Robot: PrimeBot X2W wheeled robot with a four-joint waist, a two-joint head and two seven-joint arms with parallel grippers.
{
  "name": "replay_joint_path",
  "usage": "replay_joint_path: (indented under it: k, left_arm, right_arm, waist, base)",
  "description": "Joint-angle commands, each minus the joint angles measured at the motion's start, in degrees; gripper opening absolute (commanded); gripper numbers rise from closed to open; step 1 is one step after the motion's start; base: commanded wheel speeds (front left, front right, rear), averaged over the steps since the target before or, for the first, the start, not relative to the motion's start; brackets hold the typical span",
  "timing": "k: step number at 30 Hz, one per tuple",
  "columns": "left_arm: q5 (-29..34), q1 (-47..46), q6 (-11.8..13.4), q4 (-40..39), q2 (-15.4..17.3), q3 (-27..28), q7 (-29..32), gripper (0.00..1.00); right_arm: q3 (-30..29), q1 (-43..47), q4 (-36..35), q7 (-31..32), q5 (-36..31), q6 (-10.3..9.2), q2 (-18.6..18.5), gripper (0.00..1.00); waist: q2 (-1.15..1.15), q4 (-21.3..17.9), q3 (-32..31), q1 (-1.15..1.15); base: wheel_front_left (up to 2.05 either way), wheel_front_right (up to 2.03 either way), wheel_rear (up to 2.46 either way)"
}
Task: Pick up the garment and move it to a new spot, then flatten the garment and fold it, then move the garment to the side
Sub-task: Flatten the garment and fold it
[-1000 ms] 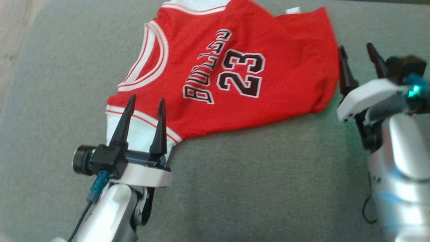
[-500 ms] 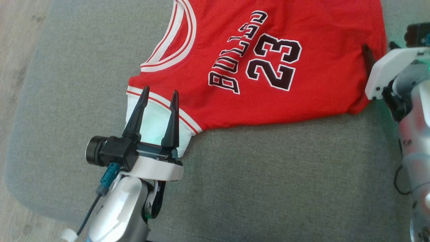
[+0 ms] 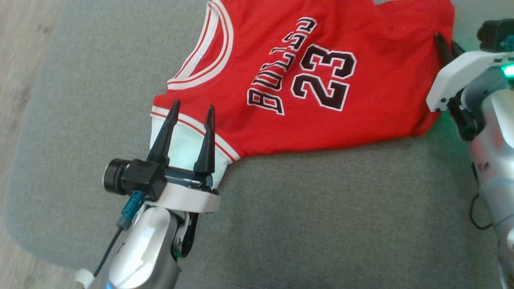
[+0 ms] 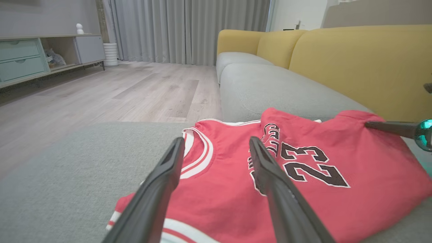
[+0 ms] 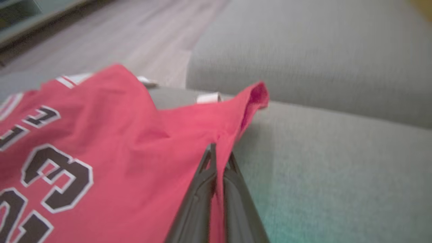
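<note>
The garment [image 3: 305, 76] is a red basketball jersey with white trim and a black "23", lying on a grey sofa cushion [image 3: 321, 224]. My left gripper [image 3: 192, 109] hovers open over its near white-trimmed shoulder edge, the fingers straddling the trim; from the left wrist the jersey [image 4: 303, 168] spreads out beyond both fingers. At the jersey's right hem my right gripper [image 3: 443, 42] is shut on the cloth; the right wrist view shows the two fingers [image 5: 216, 168] pinched together with red fabric [image 5: 118, 135] between them and the hem lifted into a fold.
The cushion's left edge drops to a wooden floor [image 3: 20, 60]. Yellow backrests [image 4: 364, 64] rise behind the grey seats. A low cabinet [image 4: 40, 54] and curtains [image 4: 189, 30] stand far across the room.
The head camera has shifted, so the whole picture moved. My right gripper went from open beside the hem to shut on the hem. The left gripper stays open over the shoulder.
</note>
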Motion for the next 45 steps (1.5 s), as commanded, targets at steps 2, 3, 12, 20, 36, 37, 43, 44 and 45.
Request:
replay_joint_path:
  k: [2, 3, 12, 20, 36, 37, 43, 44, 45]
  left_arm:
    - [0.69, -0.37, -0.14, -1.23, 0.52, 2.81, -0.53, 1.0]
    - [0.84, -0.13, -0.19, -1.19, 0.55, 3.07, -0.53, 1.0]
    - [1.81, 2.6, -0.34, -1.43, 1.16, 4.7, -0.53, 1.0]
    - [1.89, 4.75, -0.57, -2.0, 1.34, 5.13, -0.53, 1.0]
    - [2.08, 3.27, -1.52, -3.1, 0.28, 4.44, -0.53, 1.0]
    - [2.09, 2.74, -1.7, -3.16, 0.12, 4.17, -0.53, 1.0]
    - [2.02, -0.14, -2.31, -2.91, -0.7, 2.63, -0.53, 1.0]
    - [1.99, -0.52, -2.37, -2.8, -0.79, 2.44, -0.53, 1.0]
    - [1.93, -0.84, -2.4, -2.73, -0.88, 2.32, -0.53, 1.0]
  right_arm:
    - [2.37, 1.05, -3.63, -4.75, 1.2, -0.05, -0.35, 0.0]
    - [3.24, 1.65, -4.63, -6.86, 1.5, -0.05, -0.58, 0.0]
    - [3.99, 7.64, -17.61, -17.67, 1.42, -0.05, -2.27, 0.0]
    - [-3.5, 15.88, -35.32, -17.89, -4.85, -0.05, -2.69, 0.0]
    - [-9.7, 17.71, -45.59, -3.46, -13.62, -0.05, -2.92, 0.0]
    - [-9.52, 16.05, -43.21, -2.86, -14.29, -0.05, -3.99, 0.0]
    - [-9.49, 5.07, -26.28, -1.91, -16.32, -0.05, -8.63, 0.0]
    - [-9.21, 3.39, -23.56, -2.16, -17.07, -0.05, -9.45, 0.0]
    - [-9.28, 1.85, -20.8, -2.23, -17.37, -0.05, -9.86, 0.0]
  waist:
    - [0.0, -1.3, -1.83, 0.0]
    - [0.0, -1.75, -2.5, 0.0]
    - [0.0, -5.81, -8.01, 0.0]
    - [0.0, -6.0, -10.12, 0.0]
    - [0.0, -1.73, -3.8, 0.0]
    - [0.0, -1.18, -2.99, 0.0]
    - [0.0, 2.33, 1.43, 0.0]
    - [0.0, 2.9, 1.96, 0.0]
    - [0.0, 3.41, 2.41, 0.0]
  base:
    - [0.0, 0.0, 0.0]
    - [0.0, 0.0, 0.0]
    - [0.0, 0.0, 0.0]
    - [0.0, 0.0, 0.0]
    - [0.0, 0.0, 0.0]
    - [0.0, 0.0, 0.0]
    - [0.0, 0.0, 0.0]
    - [0.0, 0.0, 0.0]
    - [0.0, 0.0, 0.0]
